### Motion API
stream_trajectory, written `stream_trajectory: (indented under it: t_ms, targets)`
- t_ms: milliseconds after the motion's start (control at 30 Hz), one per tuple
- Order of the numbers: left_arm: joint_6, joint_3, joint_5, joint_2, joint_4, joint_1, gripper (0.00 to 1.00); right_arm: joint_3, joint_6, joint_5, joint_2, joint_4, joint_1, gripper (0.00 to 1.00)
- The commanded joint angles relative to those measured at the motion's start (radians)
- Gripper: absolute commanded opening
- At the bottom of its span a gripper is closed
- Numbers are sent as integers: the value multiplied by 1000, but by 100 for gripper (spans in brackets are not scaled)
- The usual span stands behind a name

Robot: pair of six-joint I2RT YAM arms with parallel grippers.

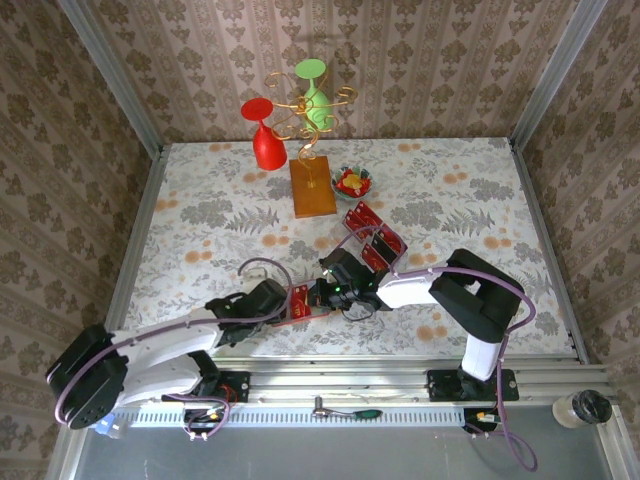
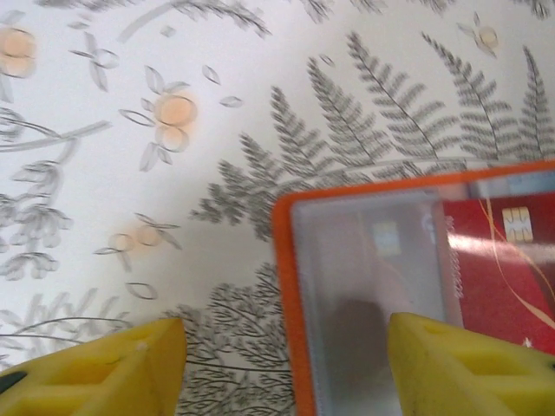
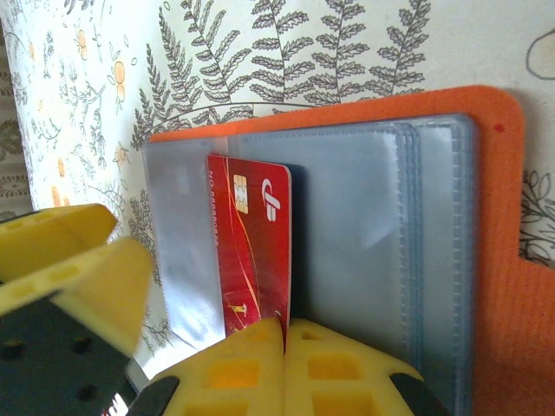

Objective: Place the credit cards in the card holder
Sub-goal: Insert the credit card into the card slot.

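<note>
Yellow fingers of the right tool (image 3: 284, 334) sit clenched together in its wrist view, pinching the lower edge of a red credit card (image 3: 251, 243). That card stands partway in a clear sleeve of the open orange card holder (image 3: 499, 260). The left wrist view adds what that one lacks: the left tool (image 2: 286, 364) is released, with one finger over the bare worktop (image 2: 130, 173) and the other over the holder's sleeve. From above, the holder lies between both tools near the middle of the worktop's near edge. More credit cards (image 1: 372, 240) lie further in, near a brown wooden block (image 1: 313, 187).
</note>
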Motion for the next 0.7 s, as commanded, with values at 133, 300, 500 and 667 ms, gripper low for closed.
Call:
stream_trajectory:
  t_ms: [133, 300, 500, 667]
  targets:
    - [-45, -69, 1, -106, -149, 100, 63, 2, -20, 2, 34, -107, 9, 0]
    - [-40, -76, 38, -79, -139, 135, 64, 8, -25, 2, 37, -116, 9, 0]
    - [-4, -49, 77, 12, -83, 152, 64, 13, -28, 2, 35, -126, 10, 0]
    - [34, -9, 105, 92, -43, 156, 64, 25, -34, 0, 36, -140, 10, 0]
